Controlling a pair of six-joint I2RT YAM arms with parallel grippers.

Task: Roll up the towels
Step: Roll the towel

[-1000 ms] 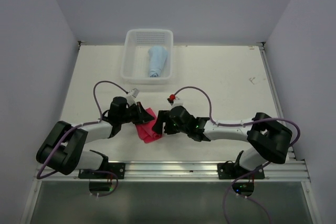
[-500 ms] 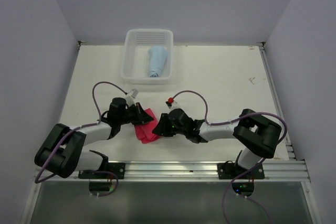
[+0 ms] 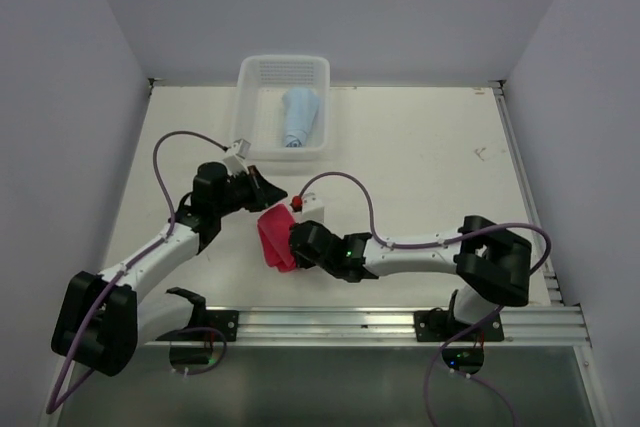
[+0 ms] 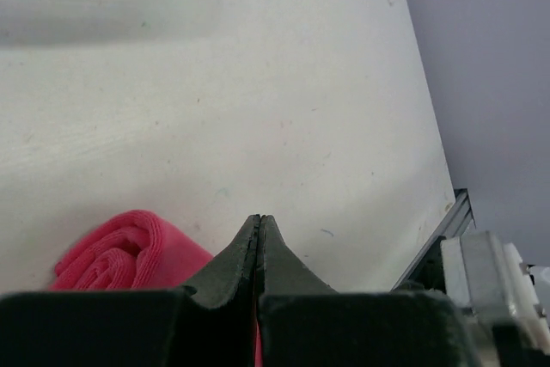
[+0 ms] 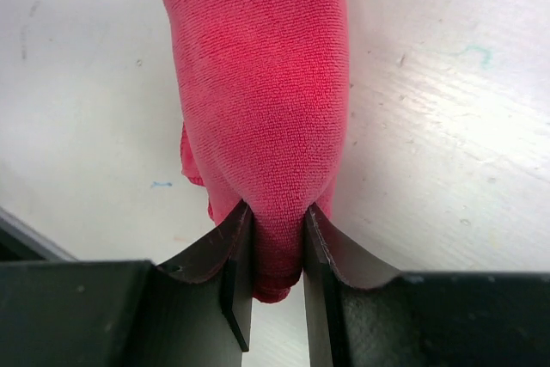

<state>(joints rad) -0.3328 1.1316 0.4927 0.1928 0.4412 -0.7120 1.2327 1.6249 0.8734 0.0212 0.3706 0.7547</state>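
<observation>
right tool (image 5: 277,228) is clamped on the rolled pink towel (image 5: 258,83) so it can't unroll, left tool (image 4: 259,224) sits pinched shut and empty beside it

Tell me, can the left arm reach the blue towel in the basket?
Probably yes: the open basket lies just beyond the left tool, nothing between, and it seems shut on nothing.
</observation>
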